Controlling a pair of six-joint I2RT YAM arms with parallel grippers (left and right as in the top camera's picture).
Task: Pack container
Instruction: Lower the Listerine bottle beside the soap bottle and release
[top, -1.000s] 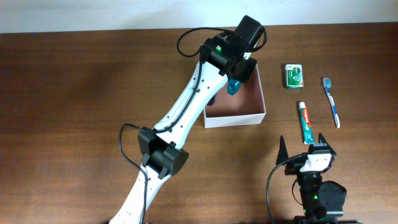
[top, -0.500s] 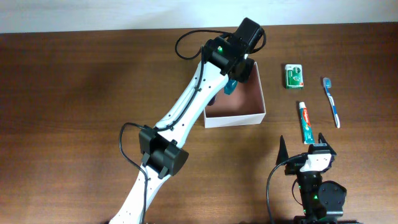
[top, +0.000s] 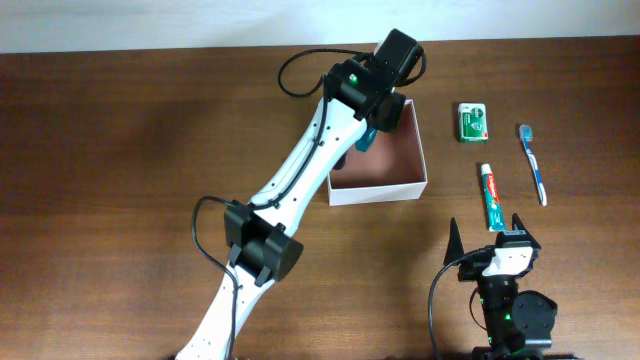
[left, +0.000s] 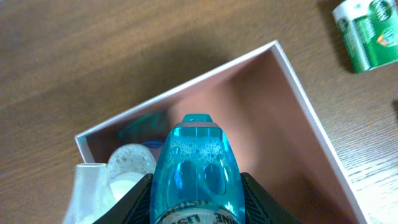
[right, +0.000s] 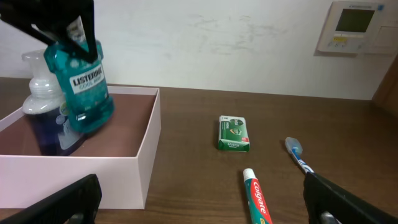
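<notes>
Left gripper (left: 198, 205): we pinch mouthwash bottle (left: 196, 165) over container (top: 380, 191), 11 o'clock, to slot beside pump bottle (right: 38, 102) | right gripper (top: 487, 236): spread, idle.

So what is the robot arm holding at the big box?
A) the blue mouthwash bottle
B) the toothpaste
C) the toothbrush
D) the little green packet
A: the left gripper is clamped on the blue Listerine mouthwash bottle at the container, while the toothbrush, toothpaste and green packet lie on the table.
</notes>
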